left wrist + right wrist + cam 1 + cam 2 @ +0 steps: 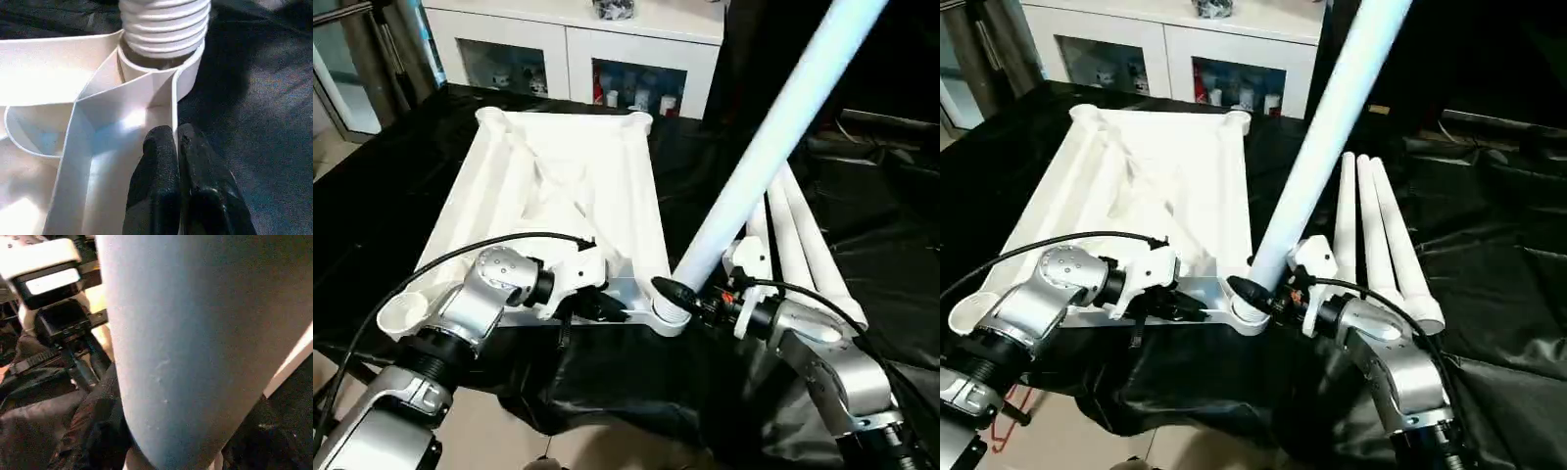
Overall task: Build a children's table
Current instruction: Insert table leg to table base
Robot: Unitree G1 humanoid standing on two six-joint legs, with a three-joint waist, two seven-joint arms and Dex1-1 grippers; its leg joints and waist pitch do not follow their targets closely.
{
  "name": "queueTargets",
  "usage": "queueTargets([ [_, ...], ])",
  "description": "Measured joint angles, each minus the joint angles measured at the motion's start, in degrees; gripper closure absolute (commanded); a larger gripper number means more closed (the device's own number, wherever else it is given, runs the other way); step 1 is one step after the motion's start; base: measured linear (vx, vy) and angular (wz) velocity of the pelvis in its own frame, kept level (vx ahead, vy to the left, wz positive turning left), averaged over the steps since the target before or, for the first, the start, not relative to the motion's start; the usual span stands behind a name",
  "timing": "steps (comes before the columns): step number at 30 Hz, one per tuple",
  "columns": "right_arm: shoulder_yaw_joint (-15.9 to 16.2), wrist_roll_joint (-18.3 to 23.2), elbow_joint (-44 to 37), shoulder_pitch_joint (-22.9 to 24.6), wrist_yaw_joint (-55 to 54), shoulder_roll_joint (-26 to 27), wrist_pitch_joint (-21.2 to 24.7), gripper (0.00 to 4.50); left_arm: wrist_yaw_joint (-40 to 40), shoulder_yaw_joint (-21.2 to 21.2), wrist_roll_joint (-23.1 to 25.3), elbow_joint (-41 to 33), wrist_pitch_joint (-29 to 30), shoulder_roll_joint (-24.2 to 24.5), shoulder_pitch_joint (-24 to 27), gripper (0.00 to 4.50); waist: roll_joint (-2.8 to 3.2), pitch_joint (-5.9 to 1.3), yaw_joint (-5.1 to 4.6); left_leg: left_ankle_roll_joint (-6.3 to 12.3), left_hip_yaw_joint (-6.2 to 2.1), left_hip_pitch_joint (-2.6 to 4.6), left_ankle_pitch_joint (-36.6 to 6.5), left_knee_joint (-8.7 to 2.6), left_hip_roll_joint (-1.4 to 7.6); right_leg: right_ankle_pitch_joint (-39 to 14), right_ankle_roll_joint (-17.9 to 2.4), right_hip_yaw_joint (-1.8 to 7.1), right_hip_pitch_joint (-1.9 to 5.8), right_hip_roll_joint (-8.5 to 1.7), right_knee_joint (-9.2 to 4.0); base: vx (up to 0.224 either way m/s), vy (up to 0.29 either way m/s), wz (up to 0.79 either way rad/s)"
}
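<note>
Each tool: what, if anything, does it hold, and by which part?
The right tool holds a white leg near its threaded lower end, at the tabletop's near corner socket. The left tool, shut, pinches the tabletop's thin rim wall beside that socket.

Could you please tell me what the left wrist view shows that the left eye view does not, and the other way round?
The left wrist view alone shows close up the ridged threaded end of the leg sitting in the round corner socket, and the left pincer shut on a thin rib wall of the tabletop. The left eye view alone shows the whole tabletop upside down on black cloth, three spare legs lying beside it, the cabinet behind, and the right pincer gripping the tilted leg near its base. Both show the socket, leg and left pincer.
</note>
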Motion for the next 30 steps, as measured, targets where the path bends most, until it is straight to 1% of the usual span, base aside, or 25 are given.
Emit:
queueTargets([
  [4, 0.5, -0.2, -0.2, 0.3, 0.2, 0.0, -1.0, 2.58, 0.0, 0.0, 0.1, 0.1, 0.0, 0.3, -0.1, 4.50, 0.00, 0.00, -0.38, 0.00, 0.00, 0.01, 0.0, 0.00, 0.00, -0.1, 0.1, 0.00, 0.00, 0.00, 0.01, 0.000, 0.000, 0.00],
  [8, 0.9, -1.2, -0.3, 0.7, 0.3, -0.2, -2.3, 2.59, 0.0, 0.0, 0.2, 0.3, 0.1, 0.7, -0.3, 4.50, 0.01, 0.00, -1.12, 0.00, 0.00, 0.01, 0.0, 0.00, 0.00, -0.1, 0.1, 0.00, 0.04, 0.00, 0.01, 0.000, 0.000, 0.00],
  [11, 0.9, -1.4, -0.3, 1.1, 0.0, -0.1, -2.8, 2.59, 0.0, 0.0, 0.3, 0.5, 0.1, 0.9, -0.4, 4.50, 0.02, 0.00, -1.38, 0.00, -0.01, 0.02, 0.0, 0.00, 0.00, -0.1, 0.1, 0.00, 0.06, 0.00, 0.01, 0.000, 0.000, 0.00],
  [16, 0.1, -1.1, 0.5, 0.6, -1.3, 1.4, -2.5, 2.59, 0.0, 0.0, 0.3, 1.4, 0.1, 0.8, -0.9, 4.50, 0.07, 0.03, -1.54, 0.00, -0.01, 0.02, 0.0, 0.00, 0.01, -0.1, 0.1, -0.01, 0.06, 0.00, 0.01, 0.000, 0.000, 0.00],
  [20, -1.0, 0.7, 2.1, -1.9, -1.8, 3.0, -1.3, 2.59, 0.2, 0.0, 0.5, 3.0, -0.1, 0.2, -2.1, 4.50, 0.17, 0.09, -1.65, 0.00, -0.01, 0.00, 0.0, 0.00, 0.01, 0.0, 0.1, 0.00, 0.06, 0.00, 0.02, 0.000, 0.000, 0.00],
  [23, -1.1, 1.4, 2.1, -3.8, -2.3, 3.5, -0.9, 2.59, 0.6, 0.0, 0.9, 4.3, -0.4, -0.2, -3.0, 4.50, 0.18, 0.09, -1.68, -0.01, -0.01, 0.00, 0.0, -0.01, 0.04, 0.0, 0.0, -0.02, 0.06, 0.01, 0.04, 0.000, 0.000, 0.00],
  [26, -1.2, 1.4, 3.3, -4.8, -2.4, 3.6, -0.3, 2.59, 0.6, 0.0, 0.9, 5.0, -0.9, -0.4, -3.4, 4.50, 0.17, 0.09, -1.64, 0.00, -0.01, -0.02, 0.0, -0.02, 0.04, 0.1, -0.2, -0.02, 0.05, 0.01, 0.02, 0.000, 0.000, 0.00],
  [30, -0.7, 0.0, 5.5, -4.9, -2.3, 3.5, 0.2, 2.59, 0.6, 0.3, 0.9, 5.5, -1.0, -0.4, -3.7, 4.50, 0.14, 0.08, -1.71, 0.10, 0.02, -0.10, 0.1, -0.02, 0.04, 0.0, -0.2, -0.01, 0.02, 0.01, -0.01, 0.000, 0.000, 0.00],
])
